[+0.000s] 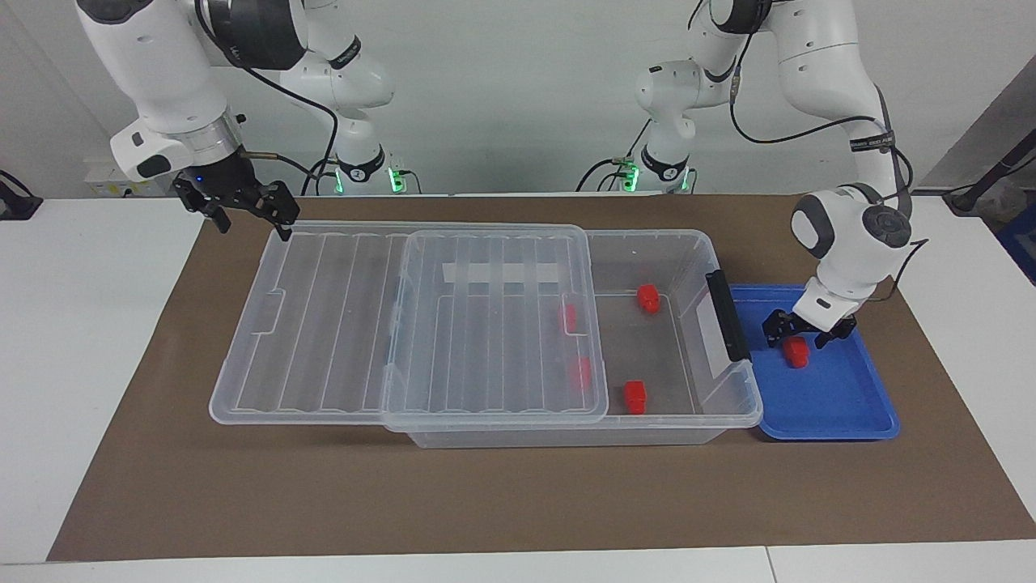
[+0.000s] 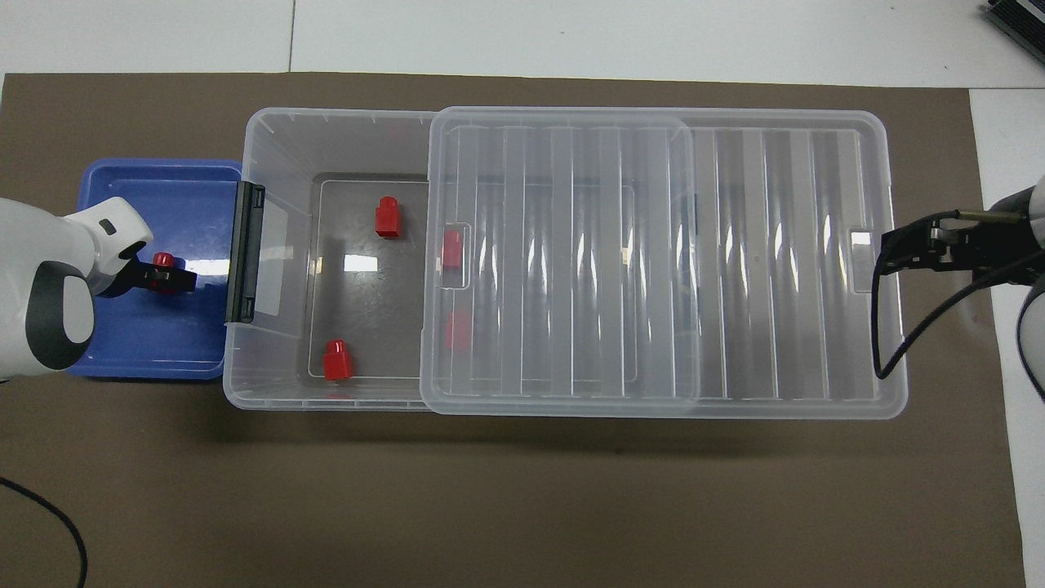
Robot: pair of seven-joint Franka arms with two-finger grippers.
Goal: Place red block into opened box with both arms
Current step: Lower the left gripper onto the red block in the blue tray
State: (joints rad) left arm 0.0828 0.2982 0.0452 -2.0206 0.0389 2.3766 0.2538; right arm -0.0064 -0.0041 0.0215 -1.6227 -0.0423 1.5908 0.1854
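My left gripper (image 1: 799,334) is low in the blue tray (image 1: 842,405), its fingers spread to either side of the red block (image 1: 797,351), which sits on the tray floor between them; I cannot tell whether they touch it. The block lies with its long axis flat on the tray, narrower end away from the robots. The tray stands just beside the box (image 1: 732,405) at the left arm's end of the table and holds only that one block. Inside the box, on its uncovered floor, one block (image 1: 635,397) lies farther from the robots and another (image 1: 647,297) nearer to them, both well apart; two more show dimly through the ribbed lid (image 1: 340,324), which is slid toward the right arm's end and covers most of the box. My right gripper (image 1: 248,217) waits with fingers apart by the middle of the lid's short edge at the right arm's end, holding nothing.
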